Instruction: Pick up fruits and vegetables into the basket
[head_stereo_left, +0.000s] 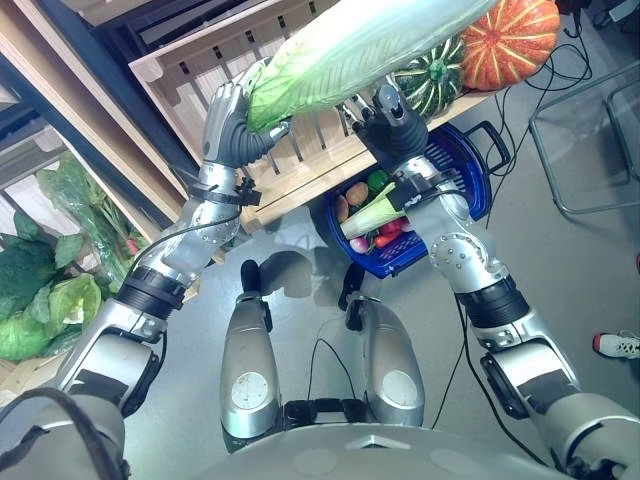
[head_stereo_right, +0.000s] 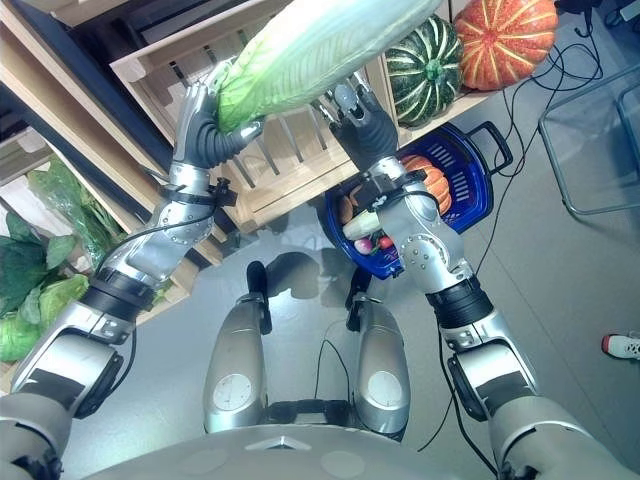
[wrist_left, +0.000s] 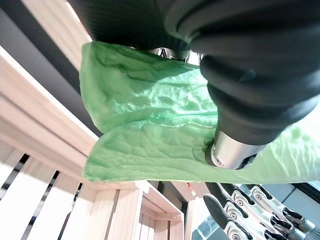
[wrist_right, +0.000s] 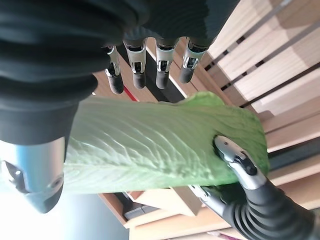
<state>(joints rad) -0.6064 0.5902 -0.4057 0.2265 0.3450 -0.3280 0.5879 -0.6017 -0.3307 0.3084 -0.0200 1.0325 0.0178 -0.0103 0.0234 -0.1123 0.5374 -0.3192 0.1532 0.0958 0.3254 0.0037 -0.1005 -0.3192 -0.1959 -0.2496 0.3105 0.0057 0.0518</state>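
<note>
Pale green napa cabbage (head_stereo_left: 350, 45), bulky and leafy-soft, rests clasped in left hand (head_stereo_left: 232, 125) while open-fingered right hand (head_stereo_left: 385, 120) hovers close by.

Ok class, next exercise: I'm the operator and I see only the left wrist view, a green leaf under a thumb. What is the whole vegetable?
Observer: A long pale-green cabbage, held high, with its end gripped by the left hand.
Operator: Is the other hand helping?
Observer: The right hand is under the cabbage's middle, fingers straight.
Operator: Where is the basket?
Observer: The blue basket sits on the floor beside the wooden shelf, partly behind the right arm. It holds a leek and other vegetables.
</note>
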